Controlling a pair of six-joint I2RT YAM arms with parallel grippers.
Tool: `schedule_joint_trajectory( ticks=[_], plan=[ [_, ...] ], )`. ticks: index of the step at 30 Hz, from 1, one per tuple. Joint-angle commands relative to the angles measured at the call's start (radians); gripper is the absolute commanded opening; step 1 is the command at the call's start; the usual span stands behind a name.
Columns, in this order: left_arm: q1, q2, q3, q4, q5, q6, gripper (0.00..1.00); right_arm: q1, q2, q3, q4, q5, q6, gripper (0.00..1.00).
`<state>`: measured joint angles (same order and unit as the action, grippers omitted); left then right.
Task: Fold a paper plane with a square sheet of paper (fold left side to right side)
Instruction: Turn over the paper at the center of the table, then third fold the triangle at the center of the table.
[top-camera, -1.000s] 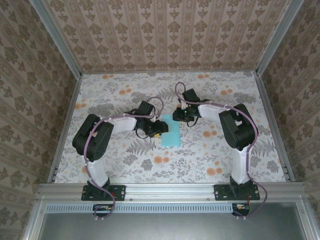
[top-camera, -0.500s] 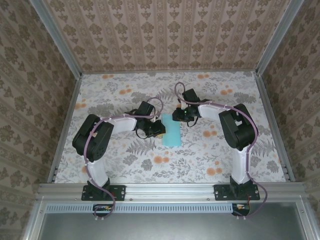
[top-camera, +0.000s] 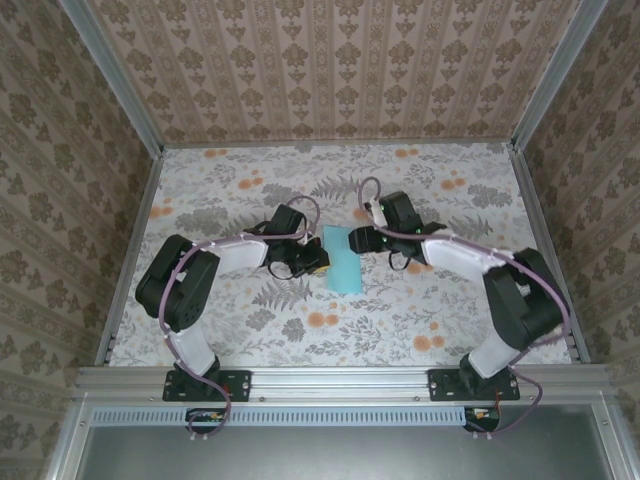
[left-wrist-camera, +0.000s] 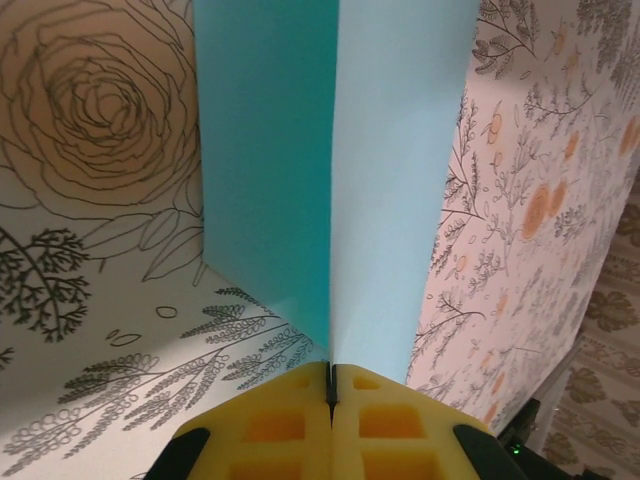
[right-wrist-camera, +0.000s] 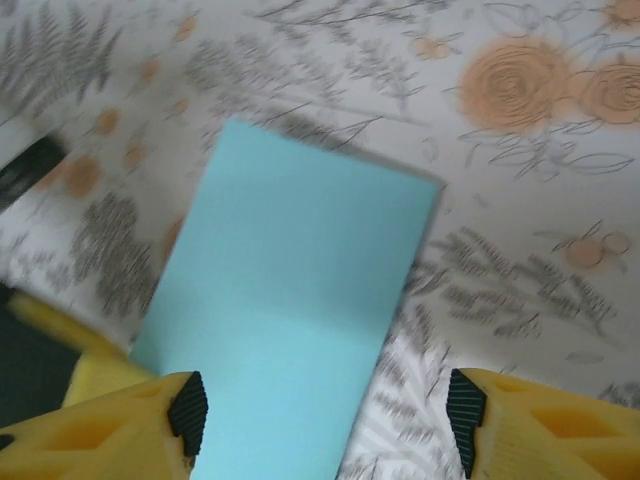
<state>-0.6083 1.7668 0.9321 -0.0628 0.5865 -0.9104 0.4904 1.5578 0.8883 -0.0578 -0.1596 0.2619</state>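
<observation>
standing at the near edge, i see a silver aluminium rail (top-camera: 340, 380) carrying the bases of two black-and-white arms. the left arm (top-camera: 185, 280) and the right arm (top-camera: 515, 300) bend inward and meet over the middle of the flower-patterned table (top-camera: 250, 180).

between them lies the thin light turquoise-blue sheet of paper (top-camera: 341, 258), folded into a narrow rectangle with its long side running away from me. it sits near the centre of the table, a little towards the near side.

the left gripper (top-camera: 316, 262) is at the paper's left edge. from the left wrist, its yellow foam fingers (left-wrist-camera: 280, 430) are pressed tight together with the paper's edge pinched between them. the sheet of paper (left-wrist-camera: 390, 150) runs away from them in two panels, a darker one on the left and a paler one on the right.

the right gripper (top-camera: 366, 232) is over the paper's far right corner. from the right wrist, the right gripper (right-wrist-camera: 325, 420) has its yellow fingers (right-wrist-camera: 100, 420) spread wide, and the sheet of paper (right-wrist-camera: 290, 300) lies flat below the gap, not held by them.

further back, the table stretches bare to a brown damask-papered back wall (top-camera: 340, 70).
</observation>
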Motion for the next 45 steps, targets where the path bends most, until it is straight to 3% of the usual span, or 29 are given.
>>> schedule_joint_trajectory(
  ticks=[1, 5, 9, 18, 25, 37, 45],
  plan=[
    [-0.006, -0.018, -0.018, 0.047, 0.045, -0.059, 0.01, 0.085, -0.113, -0.134, 0.075, 0.084, -0.067, 0.73],
    [-0.006, -0.015, -0.024, 0.052, 0.047, -0.069, 0.01, 0.217, -0.249, -0.285, 0.154, 0.145, -0.079, 0.80],
    [-0.007, -0.008, -0.025, 0.063, 0.049, -0.075, 0.01, 0.338, -0.275, -0.340, 0.171, 0.231, -0.110, 0.83],
    [-0.008, -0.004, -0.022, 0.063, 0.050, -0.077, 0.01, 0.459, -0.087, -0.229, 0.122, 0.373, -0.234, 0.84],
    [-0.008, 0.001, -0.019, 0.061, 0.079, -0.077, 0.01, 0.476, 0.030, -0.133, 0.119, 0.428, -0.293, 0.80],
    [-0.008, 0.019, -0.016, 0.063, 0.087, -0.072, 0.01, 0.477, 0.049, -0.078, 0.057, 0.391, -0.325, 0.41],
    [-0.006, 0.025, -0.016, 0.050, 0.085, -0.056, 0.02, 0.472, 0.005, -0.084, 0.002, 0.344, -0.298, 0.06]
  ],
)
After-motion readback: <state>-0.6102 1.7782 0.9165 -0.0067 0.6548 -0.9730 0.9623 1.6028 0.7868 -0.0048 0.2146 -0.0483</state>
